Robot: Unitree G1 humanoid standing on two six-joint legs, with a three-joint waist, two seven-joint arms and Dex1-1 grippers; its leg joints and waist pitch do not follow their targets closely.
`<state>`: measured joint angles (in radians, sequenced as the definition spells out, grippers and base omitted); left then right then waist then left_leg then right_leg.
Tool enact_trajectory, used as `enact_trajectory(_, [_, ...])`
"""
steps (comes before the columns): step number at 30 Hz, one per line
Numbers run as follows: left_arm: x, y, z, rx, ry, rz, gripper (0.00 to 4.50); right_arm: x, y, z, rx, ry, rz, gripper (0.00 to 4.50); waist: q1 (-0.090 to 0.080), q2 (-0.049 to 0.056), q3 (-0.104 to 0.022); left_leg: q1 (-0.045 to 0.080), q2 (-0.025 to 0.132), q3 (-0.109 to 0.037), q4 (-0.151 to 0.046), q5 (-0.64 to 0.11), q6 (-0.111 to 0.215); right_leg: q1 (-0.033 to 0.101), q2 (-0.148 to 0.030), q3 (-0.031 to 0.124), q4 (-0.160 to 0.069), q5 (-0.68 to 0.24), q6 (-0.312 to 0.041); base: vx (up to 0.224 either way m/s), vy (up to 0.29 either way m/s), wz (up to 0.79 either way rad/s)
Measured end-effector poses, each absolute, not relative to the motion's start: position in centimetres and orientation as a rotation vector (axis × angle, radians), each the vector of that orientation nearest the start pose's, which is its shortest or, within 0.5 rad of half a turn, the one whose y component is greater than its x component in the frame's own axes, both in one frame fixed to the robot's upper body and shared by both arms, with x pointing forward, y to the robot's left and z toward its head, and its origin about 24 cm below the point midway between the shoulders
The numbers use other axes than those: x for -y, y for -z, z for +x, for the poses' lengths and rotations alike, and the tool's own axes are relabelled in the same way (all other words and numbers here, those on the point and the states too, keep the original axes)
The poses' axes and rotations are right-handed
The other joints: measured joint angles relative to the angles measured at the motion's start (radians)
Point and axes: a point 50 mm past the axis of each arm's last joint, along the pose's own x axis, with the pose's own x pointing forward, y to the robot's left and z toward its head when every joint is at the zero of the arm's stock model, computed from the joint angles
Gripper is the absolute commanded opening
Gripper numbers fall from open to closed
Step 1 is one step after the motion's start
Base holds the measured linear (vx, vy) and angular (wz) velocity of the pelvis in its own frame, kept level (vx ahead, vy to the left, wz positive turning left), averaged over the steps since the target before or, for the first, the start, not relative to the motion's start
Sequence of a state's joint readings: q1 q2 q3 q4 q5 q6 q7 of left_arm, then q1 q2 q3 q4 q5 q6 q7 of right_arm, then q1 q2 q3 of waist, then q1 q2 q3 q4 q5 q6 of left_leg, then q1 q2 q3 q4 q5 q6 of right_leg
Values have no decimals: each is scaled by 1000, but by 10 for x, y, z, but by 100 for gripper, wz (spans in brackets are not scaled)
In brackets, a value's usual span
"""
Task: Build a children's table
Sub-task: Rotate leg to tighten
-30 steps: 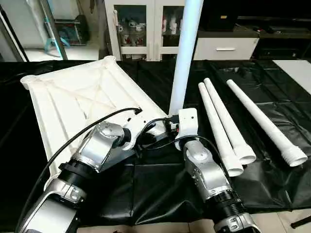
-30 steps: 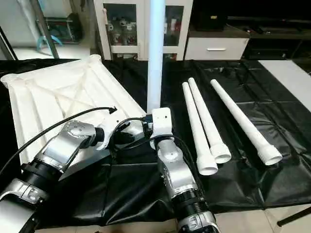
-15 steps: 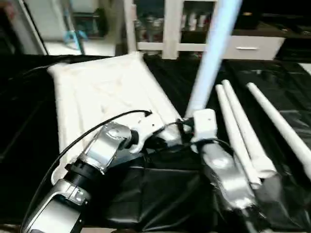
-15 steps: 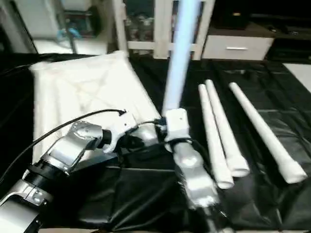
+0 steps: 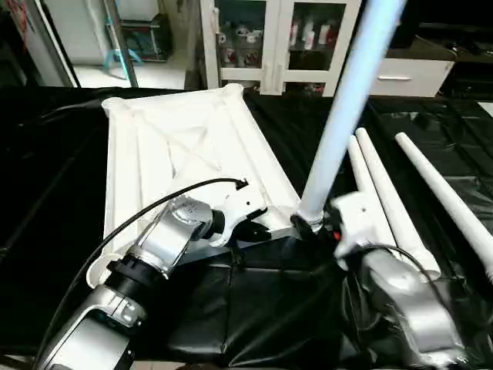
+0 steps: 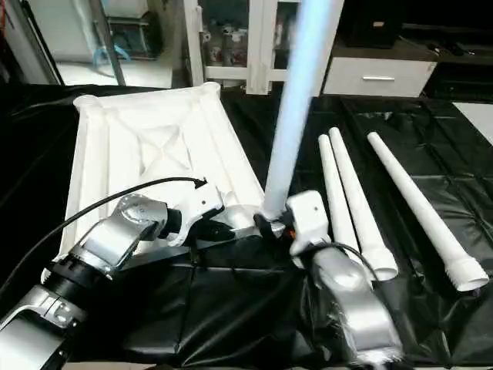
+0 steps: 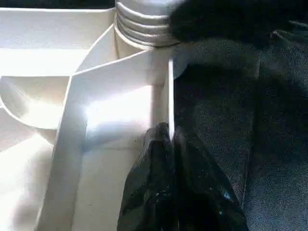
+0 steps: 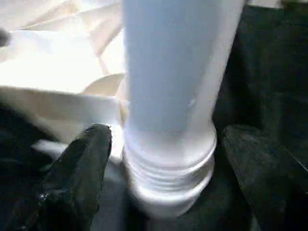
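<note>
The white table top (image 5: 177,146) lies upside down on black sheeting, its ribbed X-braced underside facing up. One white leg (image 5: 339,123) stands upright in the near right corner socket. My left gripper (image 7: 166,132) is shut on the thin rim wall beside that socket. My right gripper (image 8: 168,159) is open around the leg's threaded base, and its black fingers (image 8: 79,173) stand clear of the leg on either side. Three more legs (image 6: 335,193) (image 6: 358,200) (image 6: 420,208) lie side by side to the right of the top.
Black sheeting (image 5: 254,308) covers the work surface. A white glass-door cabinet (image 5: 269,38) and a white drawer unit (image 5: 400,73) stand behind it. A black cable (image 5: 154,208) arcs over my left forearm.
The camera has shifted and tilted. My right gripper's fingers have spread wider at the base of the upright leg. My left gripper stays clamped on the rim.
</note>
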<state>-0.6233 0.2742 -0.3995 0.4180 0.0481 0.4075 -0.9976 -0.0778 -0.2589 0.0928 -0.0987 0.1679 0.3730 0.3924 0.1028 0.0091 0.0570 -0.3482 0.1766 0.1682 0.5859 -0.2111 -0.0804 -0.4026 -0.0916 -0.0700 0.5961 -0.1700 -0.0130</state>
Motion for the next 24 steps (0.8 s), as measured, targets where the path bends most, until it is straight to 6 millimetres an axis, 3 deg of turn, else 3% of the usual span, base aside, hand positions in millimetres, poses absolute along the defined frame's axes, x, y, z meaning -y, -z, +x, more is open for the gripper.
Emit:
enact_trajectory(10, [-82, -57, 324, -494, 1153, 436, 0, 161, -54, 258, -216, -538, -115, 394, -9, -2, -1, -1, 0, 1, 1, 4, 4, 1, 0, 1, 0, 0, 6, 0, 0, 0])
enact_trajectory(17, [-76, -56, 341, -445, 977, 429, 0, 163, -48, 252, -238, -550, -98, 394, -20, -2, -1, -2, 0, 1, 1, 4, 4, -1, 0, 1, -1, 4, 10, 0, 0, 0])
enact_trajectory(18, [-76, -57, 343, -440, 962, 420, 44, 163, -48, 252, -237, -551, -97, 402, -21, -2, -1, -2, 0, 1, 1, 4, 4, -2, 1, 1, -1, 4, 10, 0, 0, 0])
enact_trajectory(24, [-80, -69, 351, -390, 905, 321, 85, 158, -49, 249, -222, -572, -91, 402, -13, -2, -1, -8, 0, 0, 1, 5, 12, -5, 1, 1, -3, 4, 7, 0, 0, 0])
